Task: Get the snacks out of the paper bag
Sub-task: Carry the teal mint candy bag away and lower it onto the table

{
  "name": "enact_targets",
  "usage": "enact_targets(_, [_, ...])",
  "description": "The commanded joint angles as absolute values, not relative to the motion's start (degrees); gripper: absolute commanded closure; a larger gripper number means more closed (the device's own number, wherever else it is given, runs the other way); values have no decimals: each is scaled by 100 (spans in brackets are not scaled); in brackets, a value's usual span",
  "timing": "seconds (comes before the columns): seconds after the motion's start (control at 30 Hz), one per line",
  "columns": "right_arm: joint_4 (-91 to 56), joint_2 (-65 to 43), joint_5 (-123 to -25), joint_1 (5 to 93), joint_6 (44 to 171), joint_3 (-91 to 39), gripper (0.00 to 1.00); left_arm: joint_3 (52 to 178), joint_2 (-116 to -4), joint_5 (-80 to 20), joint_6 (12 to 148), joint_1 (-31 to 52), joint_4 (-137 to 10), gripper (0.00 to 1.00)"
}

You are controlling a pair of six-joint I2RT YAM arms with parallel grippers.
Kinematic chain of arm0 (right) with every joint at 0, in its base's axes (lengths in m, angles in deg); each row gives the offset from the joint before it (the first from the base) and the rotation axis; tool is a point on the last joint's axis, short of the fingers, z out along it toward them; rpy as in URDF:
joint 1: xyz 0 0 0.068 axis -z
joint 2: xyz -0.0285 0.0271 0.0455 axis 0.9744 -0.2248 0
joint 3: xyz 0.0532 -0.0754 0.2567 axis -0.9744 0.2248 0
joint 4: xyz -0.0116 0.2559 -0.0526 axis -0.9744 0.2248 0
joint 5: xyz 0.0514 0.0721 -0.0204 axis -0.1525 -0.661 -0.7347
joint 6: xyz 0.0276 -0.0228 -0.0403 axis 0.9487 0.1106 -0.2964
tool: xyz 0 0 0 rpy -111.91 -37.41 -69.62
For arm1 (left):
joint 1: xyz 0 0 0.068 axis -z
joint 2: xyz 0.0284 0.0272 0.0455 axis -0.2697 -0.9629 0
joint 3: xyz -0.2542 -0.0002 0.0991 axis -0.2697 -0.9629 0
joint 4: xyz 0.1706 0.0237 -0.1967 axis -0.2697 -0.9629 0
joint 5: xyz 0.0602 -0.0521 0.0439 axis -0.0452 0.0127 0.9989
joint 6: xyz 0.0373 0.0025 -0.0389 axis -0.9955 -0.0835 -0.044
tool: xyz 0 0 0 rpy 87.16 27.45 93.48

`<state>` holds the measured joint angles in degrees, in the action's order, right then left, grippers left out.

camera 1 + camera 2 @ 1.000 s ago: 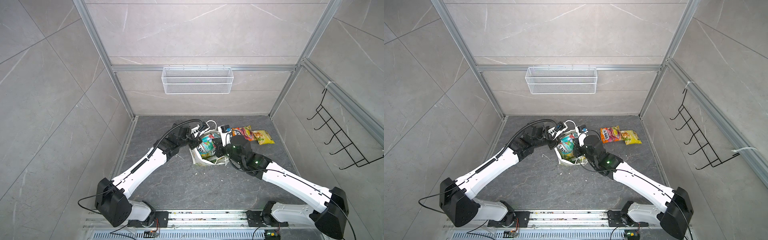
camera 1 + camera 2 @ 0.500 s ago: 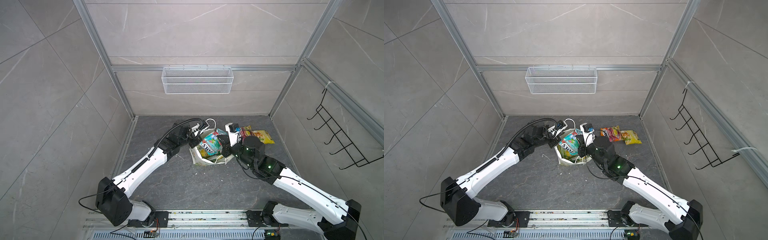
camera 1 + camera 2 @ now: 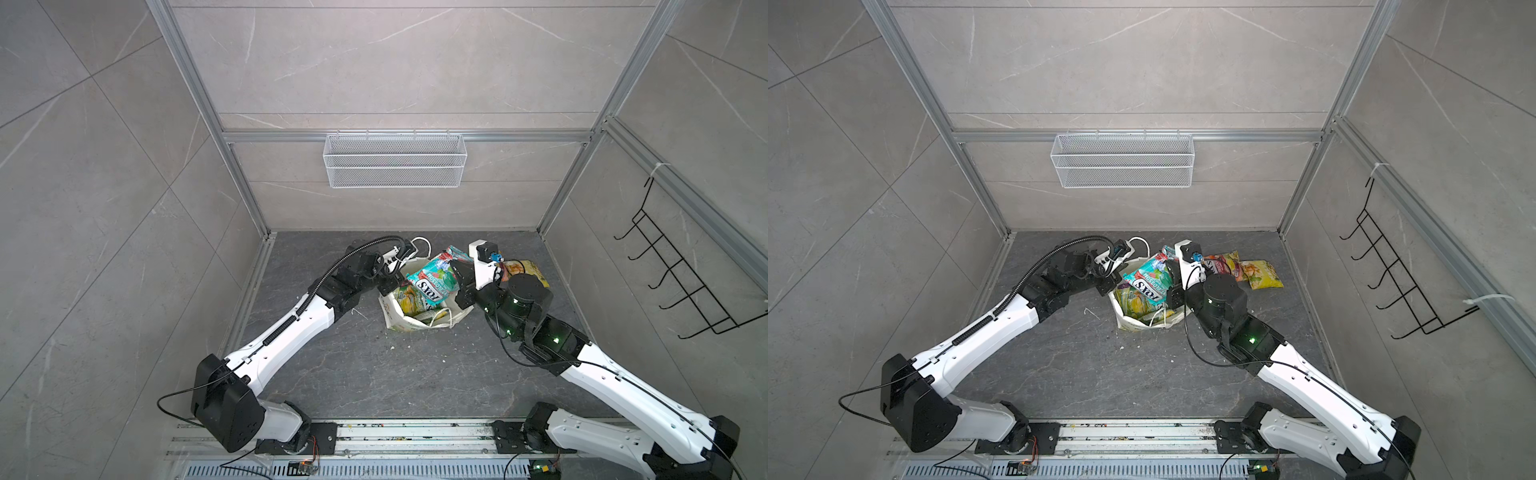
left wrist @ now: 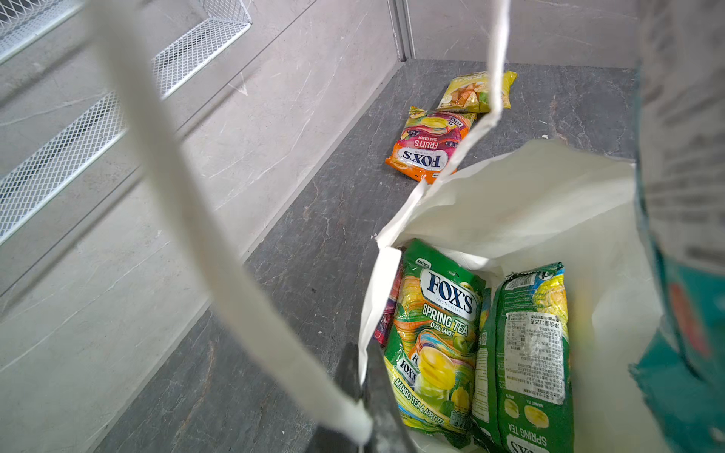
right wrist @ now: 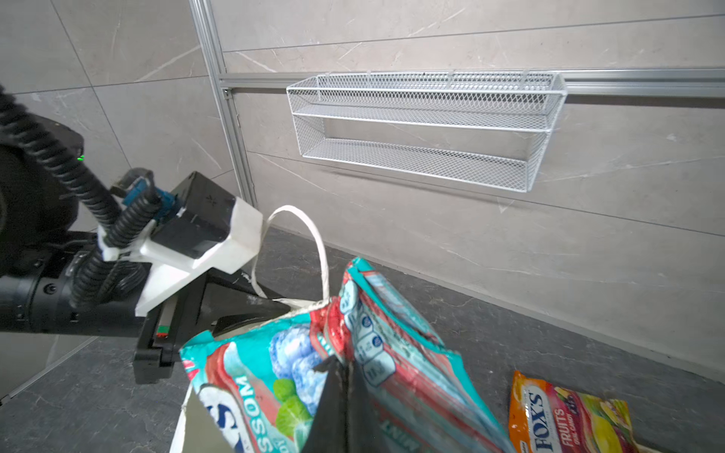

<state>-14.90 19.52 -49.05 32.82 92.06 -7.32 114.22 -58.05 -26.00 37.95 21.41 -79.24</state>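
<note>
Right of centre in a top view, the right arm (image 3: 517,301) hides most of the orange pouch (image 3: 509,268). The left wrist view shows the teal pouch (image 4: 684,255) blurred and edge-cropped, and a reddish pouch (image 4: 386,313) only as a sliver behind the green pouch (image 4: 435,325).

Lab cell: aluminium frame (image 3: 519,136), tiled walls (image 3: 395,62)

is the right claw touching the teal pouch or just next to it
Touching. The right wrist view shows the right claw shut on the teal pouch, with a fold of the pouch pinched between its jaws.
</note>
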Motion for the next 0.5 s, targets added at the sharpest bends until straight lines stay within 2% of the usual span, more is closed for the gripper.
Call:
enact_targets(0.0, [-1487,1958,-4606,3388,9144,-1255,100,11746,-5835,-2517,3832,2153,-7690,100])
enact_targets(0.2, [-899,2037,-4025,3801,9272,-1766,100,11717,-5846,-2523,3817,2155,-7628,100])
enact_targets(0.47, [185,2132,-4095,4803,9950,-2126,100,11644,-5785,-2480,3788,2153,-7606,100])
